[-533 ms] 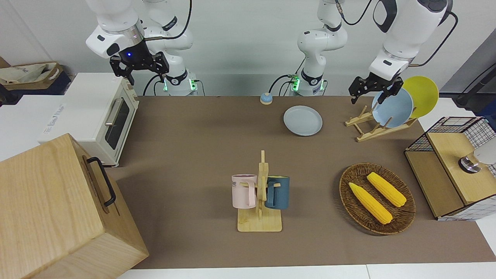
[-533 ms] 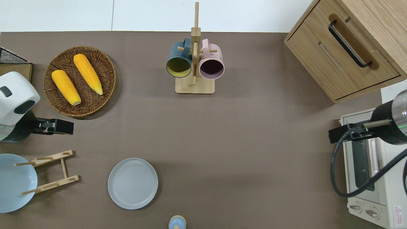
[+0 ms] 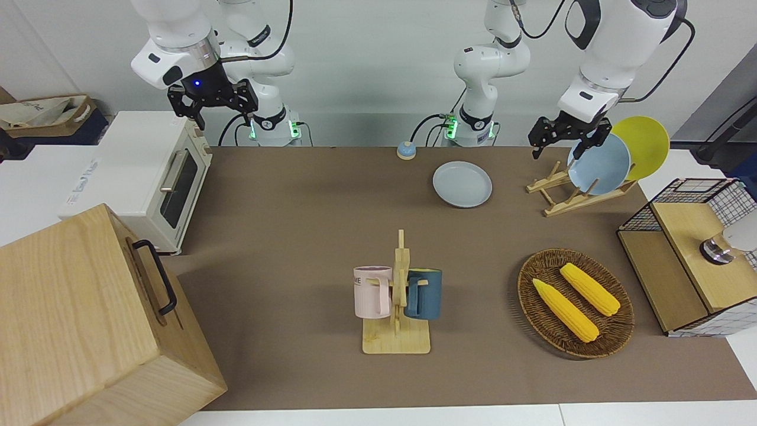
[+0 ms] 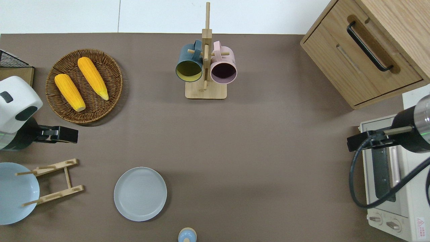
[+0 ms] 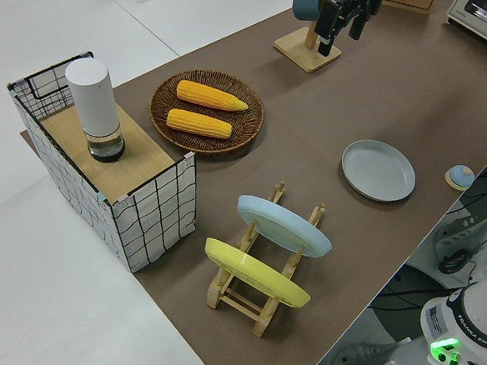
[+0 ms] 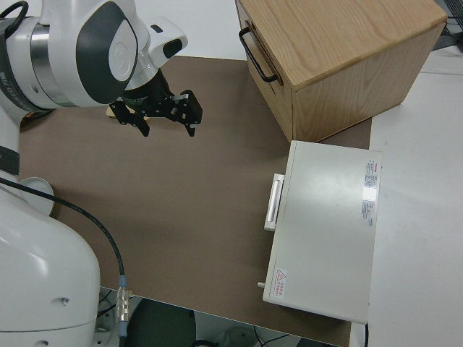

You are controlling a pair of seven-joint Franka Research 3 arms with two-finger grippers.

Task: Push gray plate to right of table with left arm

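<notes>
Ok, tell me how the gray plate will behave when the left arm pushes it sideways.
The gray plate lies flat on the plain brown table, so it should slide, not tip. Round, it may spin if pushed off-centre. Its low rim gives the left gripper little to catch.

Bright and evenly lit from above. Only soft, short shadows on the table (image 4: pixel 255 141), beside the wicker basket (image 4: pixel 111 84) and the mug rack (image 3: pixel 396 340). Mild sheen along the white toaster oven (image 6: pixel 325 224). Sharp throughout.
</notes>
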